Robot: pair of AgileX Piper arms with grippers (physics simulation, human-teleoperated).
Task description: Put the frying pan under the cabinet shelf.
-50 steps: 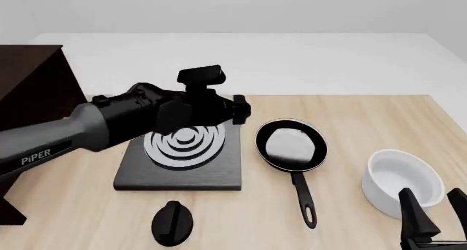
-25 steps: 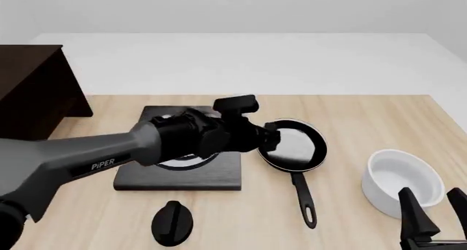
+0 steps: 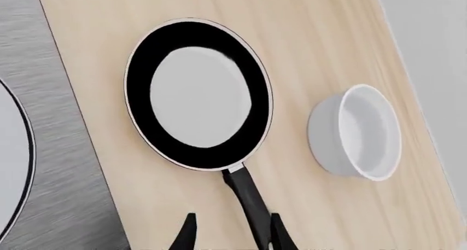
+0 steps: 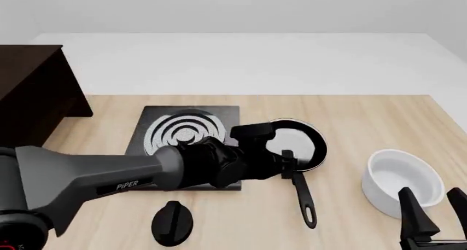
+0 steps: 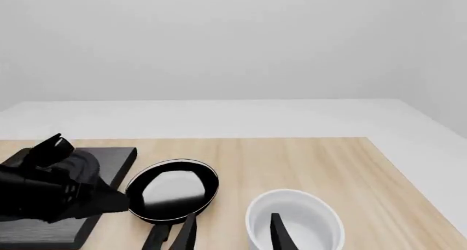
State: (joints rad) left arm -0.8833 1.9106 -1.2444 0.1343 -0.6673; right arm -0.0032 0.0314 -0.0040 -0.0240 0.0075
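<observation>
Pale wooden table, plain white surroundings.

Bare bench lies between frying pan and white bowl; the stove plate crowds the pan's other side.

The black frying pan lies flat on the table, handle toward us; the dark cabinet stands far left.

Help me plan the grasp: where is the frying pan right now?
In the front view the frying pan lies on the table right of centre, between the stove plate and the white bowl, with the left gripper at its handle.
</observation>
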